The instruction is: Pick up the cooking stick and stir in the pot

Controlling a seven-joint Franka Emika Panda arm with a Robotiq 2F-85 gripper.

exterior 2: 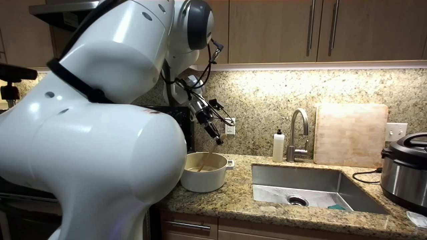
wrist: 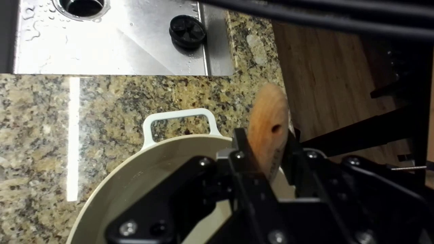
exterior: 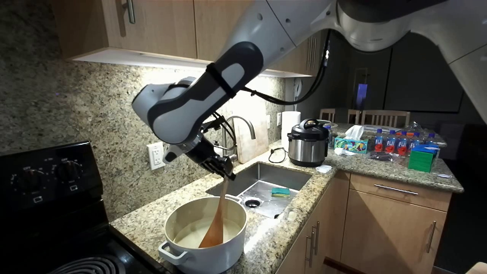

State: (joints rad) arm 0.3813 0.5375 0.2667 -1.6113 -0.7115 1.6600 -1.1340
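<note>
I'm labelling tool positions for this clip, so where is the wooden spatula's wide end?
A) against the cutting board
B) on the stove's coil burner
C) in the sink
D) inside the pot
D: in an exterior view the wooden spatula slants with its wide end down inside the pot, while the wrist view shows the gripper closed on its handle.

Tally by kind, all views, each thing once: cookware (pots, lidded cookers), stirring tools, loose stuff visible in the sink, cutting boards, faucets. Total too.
Cookware: 2 (pot, lidded cooker)
Stirring tools: 1 (cooking stick)
Loose in sink: 2 (sponge, black stopper)
Cutting boards: 1
Faucets: 1
Total: 7
</note>
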